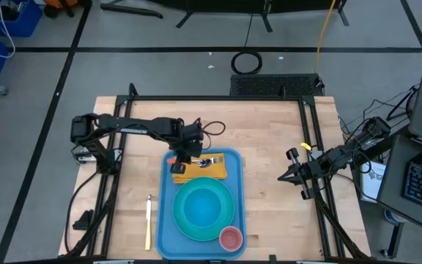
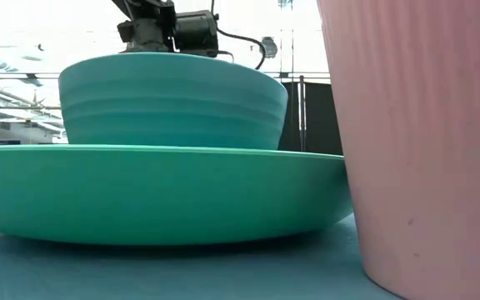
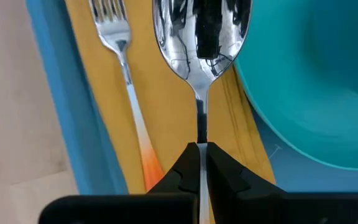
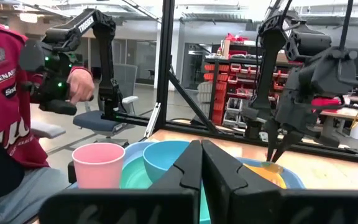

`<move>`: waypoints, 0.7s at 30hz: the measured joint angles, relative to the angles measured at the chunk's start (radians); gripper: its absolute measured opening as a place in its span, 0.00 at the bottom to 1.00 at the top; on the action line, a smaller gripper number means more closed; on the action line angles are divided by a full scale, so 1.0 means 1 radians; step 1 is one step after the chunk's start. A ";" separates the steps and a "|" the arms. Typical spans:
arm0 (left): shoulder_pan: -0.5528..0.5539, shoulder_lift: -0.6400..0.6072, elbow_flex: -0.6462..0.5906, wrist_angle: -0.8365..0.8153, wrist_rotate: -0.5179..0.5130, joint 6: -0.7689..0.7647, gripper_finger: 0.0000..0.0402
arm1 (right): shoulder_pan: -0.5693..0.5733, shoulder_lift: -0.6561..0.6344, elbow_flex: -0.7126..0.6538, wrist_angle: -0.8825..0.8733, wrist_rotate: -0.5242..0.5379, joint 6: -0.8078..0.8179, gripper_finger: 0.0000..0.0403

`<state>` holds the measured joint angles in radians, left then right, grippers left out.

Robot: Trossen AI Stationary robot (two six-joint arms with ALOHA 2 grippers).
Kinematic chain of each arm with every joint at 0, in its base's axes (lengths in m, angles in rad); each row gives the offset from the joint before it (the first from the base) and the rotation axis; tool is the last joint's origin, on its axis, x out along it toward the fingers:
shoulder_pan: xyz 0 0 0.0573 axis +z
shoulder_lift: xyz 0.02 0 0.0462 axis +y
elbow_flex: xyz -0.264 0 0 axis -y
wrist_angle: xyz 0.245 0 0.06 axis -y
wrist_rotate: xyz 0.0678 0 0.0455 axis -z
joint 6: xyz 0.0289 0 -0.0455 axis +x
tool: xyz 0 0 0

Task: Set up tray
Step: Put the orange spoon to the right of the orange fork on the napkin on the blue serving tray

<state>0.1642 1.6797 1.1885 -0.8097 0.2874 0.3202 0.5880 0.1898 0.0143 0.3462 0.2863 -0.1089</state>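
The blue tray [image 1: 165, 220] lies at the table's near middle. A yellow napkin [image 3: 166, 118] covers its far end, and a fork [image 3: 118, 43] with an orange handle lies flat on the napkin. My left gripper [image 3: 201, 146] stands over the napkin, shut on a shiny spoon [image 3: 201, 37] beside the fork. A turquoise bowl [image 2: 173, 100] sits in a turquoise plate [image 2: 157, 192] on the tray, with a pink cup [image 2: 423, 142] at the tray's near right corner. My right gripper [image 4: 202, 162] waits shut near the table's right edge [image 1: 288, 176]. My left gripper pinches the spoon's thin handle [image 3: 201, 127] between its two fingers. The fingers slant steeply down from above and lie along the handle, so the spoon's bowl sticks out beyond the fingertips over the napkin. Whether the spoon touches the napkin cannot be told.
A slim utensil with a pale yellow handle [image 1: 148, 224] lies on the bare wood left of the tray. A black frame [image 1: 218, 97] borders the table. A person in a red top [image 4: 5, 112] shows beyond the table in the right wrist view.
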 joint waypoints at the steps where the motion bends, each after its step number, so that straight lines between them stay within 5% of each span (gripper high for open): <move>1: 0.001 0.008 0.000 0.000 0.001 0.000 0.02 | 0.000 0.000 0.000 0.000 0.000 0.000 0.00; 21: -0.025 0.053 0.000 0.108 0.028 -0.109 0.02 | 0.000 0.000 0.000 0.000 0.000 0.000 0.00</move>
<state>0.1395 1.7329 1.1885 -0.7014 0.3157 0.2115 0.5880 0.1902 0.0144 0.3462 0.2863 -0.1090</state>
